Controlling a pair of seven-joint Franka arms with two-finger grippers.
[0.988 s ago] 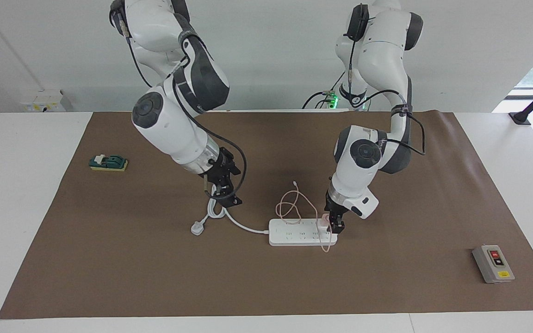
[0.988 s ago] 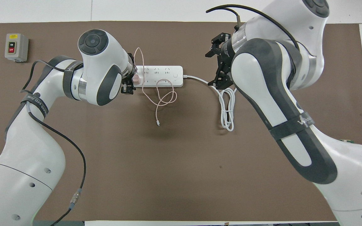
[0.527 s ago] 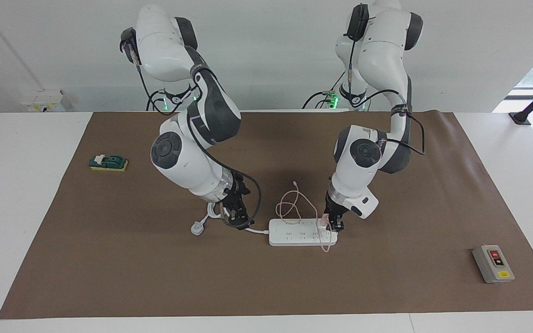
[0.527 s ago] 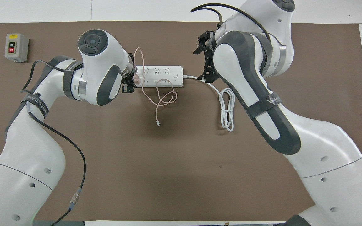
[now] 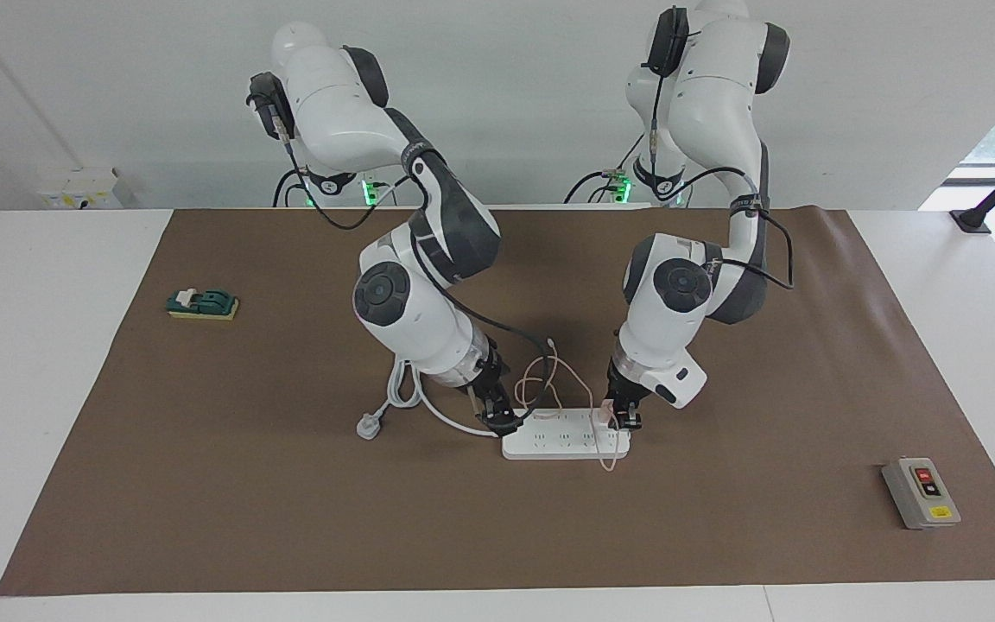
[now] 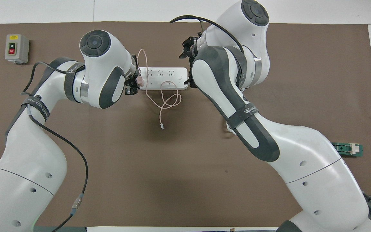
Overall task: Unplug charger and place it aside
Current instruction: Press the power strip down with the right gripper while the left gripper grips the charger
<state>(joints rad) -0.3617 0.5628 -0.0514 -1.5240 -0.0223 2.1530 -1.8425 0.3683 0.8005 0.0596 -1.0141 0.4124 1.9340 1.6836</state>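
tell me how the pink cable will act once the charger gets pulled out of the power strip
The pink cable lies in loose loops, so it is probably floppy and will trail after the charger. Part of it crosses the power strip, so it may drag over it or snag. It is thin, likely very light.

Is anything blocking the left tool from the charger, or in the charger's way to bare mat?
Nothing visible does. The left tool is already at the charger, plugged into the power strip. The right tool is at the strip's other end. Only the charger's cable loops over the strip.

Bright, even light; soft shadows; sharp focus.
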